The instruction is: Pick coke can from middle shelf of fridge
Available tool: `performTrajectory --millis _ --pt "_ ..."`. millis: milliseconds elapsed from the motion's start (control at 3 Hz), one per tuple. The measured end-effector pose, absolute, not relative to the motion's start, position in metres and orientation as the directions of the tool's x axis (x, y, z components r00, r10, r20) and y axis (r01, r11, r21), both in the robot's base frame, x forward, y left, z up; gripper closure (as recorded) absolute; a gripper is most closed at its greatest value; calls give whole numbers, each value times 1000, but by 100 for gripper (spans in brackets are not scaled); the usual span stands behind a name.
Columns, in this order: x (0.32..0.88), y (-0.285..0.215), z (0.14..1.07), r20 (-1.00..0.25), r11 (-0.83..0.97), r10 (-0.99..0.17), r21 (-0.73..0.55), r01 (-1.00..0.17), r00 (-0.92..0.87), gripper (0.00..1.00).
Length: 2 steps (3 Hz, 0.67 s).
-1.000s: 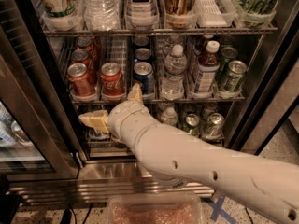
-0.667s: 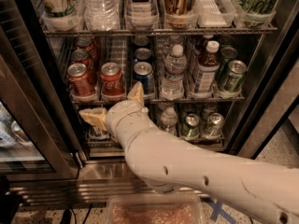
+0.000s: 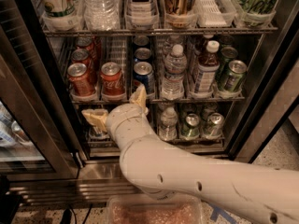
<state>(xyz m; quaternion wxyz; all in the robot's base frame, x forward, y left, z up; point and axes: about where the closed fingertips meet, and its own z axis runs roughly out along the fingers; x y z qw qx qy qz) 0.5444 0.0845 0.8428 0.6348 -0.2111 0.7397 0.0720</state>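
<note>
Tool (image 3: 115, 104) spread wide — just below coke can (image 3: 111, 80).

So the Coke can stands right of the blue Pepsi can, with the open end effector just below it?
Not quite. The camera view shows the Coke can left of the blue Pepsi can, on the middle shelf. The rest holds: the end effector is open just below it, in front of the shelf edge.

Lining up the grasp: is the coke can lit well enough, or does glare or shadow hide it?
Camera view: coke can evenly lit, script visible, slight glint on its top; gripper, open, below it before the front edge of the middle shelf, brightly lit; lowest rack beside the arm in shadow; glass door at left shows reflections.
</note>
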Motion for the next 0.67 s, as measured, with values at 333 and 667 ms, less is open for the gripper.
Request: performTrajectory --millis 333,667 --pt "554 90 835 -970 903 -222 -166 -397 -100 0" --pt "564 91 833 -971 911 -228 -187 -366 -70 2"
